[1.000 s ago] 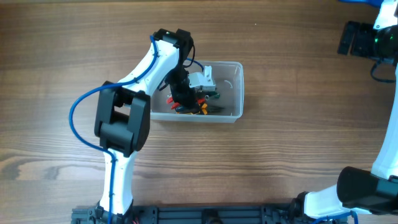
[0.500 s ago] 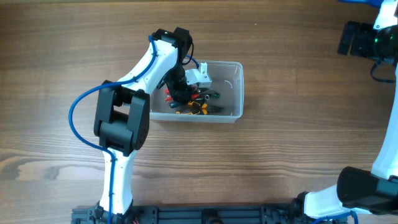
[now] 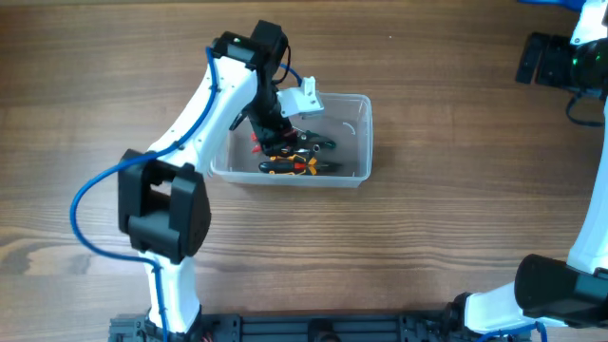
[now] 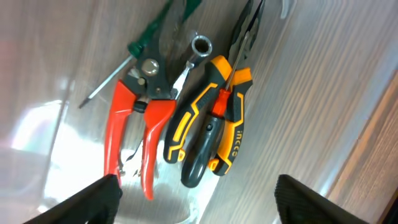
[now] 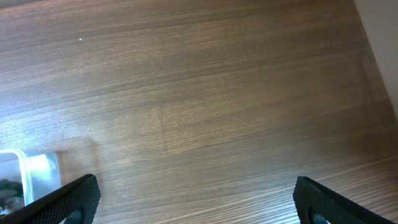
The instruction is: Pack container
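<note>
The container point(image 3: 364, 142) is a clear plastic bin in the middle of the table. Inside lie red-handled snips point(image 4: 134, 130), orange-and-black pliers point(image 4: 233, 134), a black-handled screwdriver point(image 4: 202, 152), a silver socket tool point(image 4: 200, 45) and a green-handled tool point(image 4: 177, 15). My left gripper point(image 3: 275, 125) hovers over the bin's left half. In the left wrist view it point(image 4: 199, 202) is open above the tools, with nothing between its fingers. My right gripper point(image 5: 196, 199) is open over bare wood at the far right point(image 3: 534, 59), and a corner of the container point(image 5: 34, 171) shows at its left.
The left arm's white links point(image 3: 195, 104) reach over the table left of the bin. The right arm's base point(image 3: 560, 285) stands at the lower right. A dark rail point(image 3: 313, 328) runs along the front edge.
The left gripper has gone from shut to open and has risen off the tools in the bin. Its arm has swung left. The right arm has not moved.
</note>
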Robot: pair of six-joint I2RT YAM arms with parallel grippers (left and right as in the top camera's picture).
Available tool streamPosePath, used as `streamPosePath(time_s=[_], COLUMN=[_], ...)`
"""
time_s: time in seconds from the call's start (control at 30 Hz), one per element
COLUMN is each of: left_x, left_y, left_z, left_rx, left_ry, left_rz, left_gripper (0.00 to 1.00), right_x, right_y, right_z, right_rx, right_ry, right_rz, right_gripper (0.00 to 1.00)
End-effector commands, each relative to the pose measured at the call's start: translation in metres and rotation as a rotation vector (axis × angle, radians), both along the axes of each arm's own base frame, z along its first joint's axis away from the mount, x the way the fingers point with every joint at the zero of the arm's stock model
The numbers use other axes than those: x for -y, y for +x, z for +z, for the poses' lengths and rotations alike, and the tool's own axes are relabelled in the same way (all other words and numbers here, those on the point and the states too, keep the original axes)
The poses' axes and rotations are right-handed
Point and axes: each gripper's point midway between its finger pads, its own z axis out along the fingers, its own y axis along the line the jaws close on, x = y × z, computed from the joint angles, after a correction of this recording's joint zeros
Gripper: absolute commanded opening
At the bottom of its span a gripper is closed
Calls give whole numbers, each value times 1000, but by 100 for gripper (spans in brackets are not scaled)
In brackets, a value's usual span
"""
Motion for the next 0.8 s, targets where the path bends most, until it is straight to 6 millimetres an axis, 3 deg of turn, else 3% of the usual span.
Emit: streamPosePath(time_s=[0.0,0.1,0.2,0.3,0.4,0.57,0.77], left_x=[-10,-25,-54,-114,-181,-226,-231], left_y=[3,15,43,83,98,95,95], left_z=[28,42,58,77,90,92,92], left_rx=[60,97,153,234,238,226,227], left_ry=[-33,-49,-83,-89,-135,-156,-154], left_rz=[28,140,391,890,1362,1463,1474], left_gripper=[100,100,100,100,100,100,100], right_x=[-1,-1,-1,-1,-1,-1,-1], right_y=[1,1,1,1,1,1,1], right_z=[-1,-1,-1,-1,-1,-1,-1], right_rx=[1,1,1,1,1,1,1], right_ry=[8,8,8,7,7,8,8], right_rz=[-1,-1,-1,-1,-1,-1,-1], right_gripper=[100,100,100,100,100,100,100])
